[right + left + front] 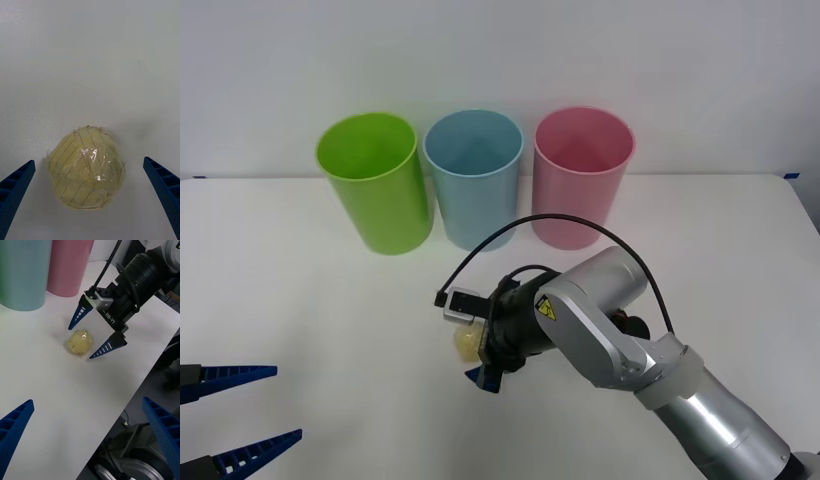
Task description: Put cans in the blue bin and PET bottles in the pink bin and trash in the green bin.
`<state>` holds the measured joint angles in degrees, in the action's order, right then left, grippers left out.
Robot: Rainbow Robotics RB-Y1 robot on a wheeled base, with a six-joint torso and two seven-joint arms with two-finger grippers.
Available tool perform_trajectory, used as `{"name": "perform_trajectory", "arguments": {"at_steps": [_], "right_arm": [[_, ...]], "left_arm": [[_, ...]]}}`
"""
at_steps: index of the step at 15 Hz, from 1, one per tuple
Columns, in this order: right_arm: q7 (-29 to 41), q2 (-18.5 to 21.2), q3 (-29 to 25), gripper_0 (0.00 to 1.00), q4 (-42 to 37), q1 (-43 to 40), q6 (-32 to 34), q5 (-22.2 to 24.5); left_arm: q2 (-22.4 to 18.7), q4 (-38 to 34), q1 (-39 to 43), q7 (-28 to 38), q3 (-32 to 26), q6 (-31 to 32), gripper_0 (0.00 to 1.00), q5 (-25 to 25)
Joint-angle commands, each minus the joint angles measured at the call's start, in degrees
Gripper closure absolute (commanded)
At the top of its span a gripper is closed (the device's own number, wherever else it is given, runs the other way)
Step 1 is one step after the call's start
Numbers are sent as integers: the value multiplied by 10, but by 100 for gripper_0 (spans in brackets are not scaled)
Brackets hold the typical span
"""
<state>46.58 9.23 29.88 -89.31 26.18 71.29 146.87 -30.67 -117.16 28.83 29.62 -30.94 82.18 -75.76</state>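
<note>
White tabletop point(300, 300) carries the trash point(87, 168), straddled by the right claw point(96, 335), fingers apart to grip it; the left claw point(242, 412) waits spread.

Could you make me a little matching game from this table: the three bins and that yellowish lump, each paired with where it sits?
Things:
1. green bin
2. blue bin
3. pink bin
4. trash

Places:
A. middle of the row
B. on the table between the open fingers of the right tool
C. robot's right end of the row
D. robot's left end of the row

Pairs: 1-D, 2-A, 3-C, 4-B
</note>
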Motion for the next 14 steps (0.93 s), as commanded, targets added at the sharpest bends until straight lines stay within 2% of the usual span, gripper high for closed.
{"name": "perform_trajectory", "arguments": {"at_steps": [1, 2, 3, 4, 5, 6, 8, 14], "right_arm": [[0, 0, 0, 0, 0, 0, 0, 0], [0, 0, 2, 0, 0, 0, 0, -1], [-1, 0, 2, 17, 0, 0, 0, 0], [-1, 0, 2, 59, 0, 0, 0, 0], [-2, 0, 2, 87, 0, 0, 0, 1], [-4, 0, 4, 96, 0, 0, 0, 4], [-4, 1, 5, 100, 0, 0, -2, 11], [-5, 4, 14, 100, 0, 0, -12, 17]], "left_arm": [[0, 0, 0, 0, 0, 0, 0, 0], [0, 0, 0, 0, 0, 0, 0, 0], [0, 0, 0, 0, 0, 0, 0, 0], [0, 0, 0, 0, 0, 0, 0, 0], [0, 0, 0, 0, 0, 0, 0, 0], [0, 0, 0, 0, 0, 0, 0, 0], [0, 0, 0, 0, 0, 0, 0, 0], [0, 0, 0, 0, 0, 0, 0, 0]]}}
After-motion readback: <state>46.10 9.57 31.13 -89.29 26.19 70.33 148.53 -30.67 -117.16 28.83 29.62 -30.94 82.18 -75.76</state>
